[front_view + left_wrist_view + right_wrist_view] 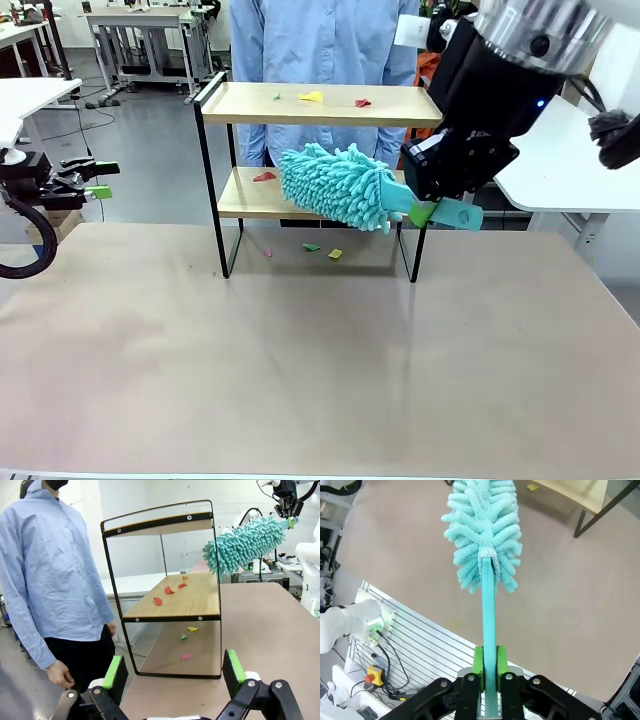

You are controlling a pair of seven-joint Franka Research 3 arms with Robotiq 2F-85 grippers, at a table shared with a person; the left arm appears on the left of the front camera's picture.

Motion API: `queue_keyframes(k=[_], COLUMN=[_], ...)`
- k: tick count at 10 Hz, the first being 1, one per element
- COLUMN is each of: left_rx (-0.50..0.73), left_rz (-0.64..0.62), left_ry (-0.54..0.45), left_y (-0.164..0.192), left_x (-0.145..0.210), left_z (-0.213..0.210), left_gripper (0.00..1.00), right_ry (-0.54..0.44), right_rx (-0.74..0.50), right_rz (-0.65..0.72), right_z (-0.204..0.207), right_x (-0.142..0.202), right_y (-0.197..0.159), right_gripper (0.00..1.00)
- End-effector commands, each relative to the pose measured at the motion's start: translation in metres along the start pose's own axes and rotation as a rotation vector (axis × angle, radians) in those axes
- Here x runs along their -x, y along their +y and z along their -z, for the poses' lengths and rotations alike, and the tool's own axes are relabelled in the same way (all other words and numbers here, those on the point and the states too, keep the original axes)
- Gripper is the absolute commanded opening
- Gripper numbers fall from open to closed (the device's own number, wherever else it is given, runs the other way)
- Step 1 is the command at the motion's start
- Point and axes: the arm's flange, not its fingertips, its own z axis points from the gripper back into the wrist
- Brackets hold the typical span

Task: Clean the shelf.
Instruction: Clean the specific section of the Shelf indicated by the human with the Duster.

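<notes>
My right pincer (489,661) is closed tight on the handle of the duster (335,185), I think so its fluffy head can sweep the shelf (260,103), which stands on the table (320,350) at the far side; my left pincer (174,670) is wide open, empty.

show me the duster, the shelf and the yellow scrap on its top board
duster (335,185), front view, middle of its fluffy teal head
shelf (250,103), front view, bare part of its top board
yellow scrap (312,97), front view, its middle
</notes>
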Motion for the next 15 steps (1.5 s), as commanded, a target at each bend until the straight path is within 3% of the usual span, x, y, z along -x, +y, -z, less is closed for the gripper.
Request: queue_keyframes(k=[1,5,9,12,15], left_rx=[0.004,0.004,0.004,0.004,0.004], left_rz=[0.006,0.006,0.006,0.006,0.006], left_ry=[0.004,0.004,0.004,0.004,0.004], left_y=[0.000,0.000,0.000,0.000,0.000], left_x=[-0.002,-0.002,-0.002,-0.002,-0.002], left_z=[0.000,0.000,0.000,0.000,0.000], left_gripper=[1.00,1.00,1.00,1.00,1.00], right_ry=[-0.051,-0.145,-0.243,-0.330,-0.347], right_rx=[0.041,0.069,0.116,0.131,0.098], right_rz=[0.042,0.231,0.352,0.342,0.376], right_z=[0.011,0.061,0.112,0.134,0.152], right_x=[-0.011,-0.063,-0.112,-0.140,-0.156], right_y=[0.030,0.107,0.161,0.172,0.169], right_gripper=[0.13,0.13,0.13,0.13,0.13])
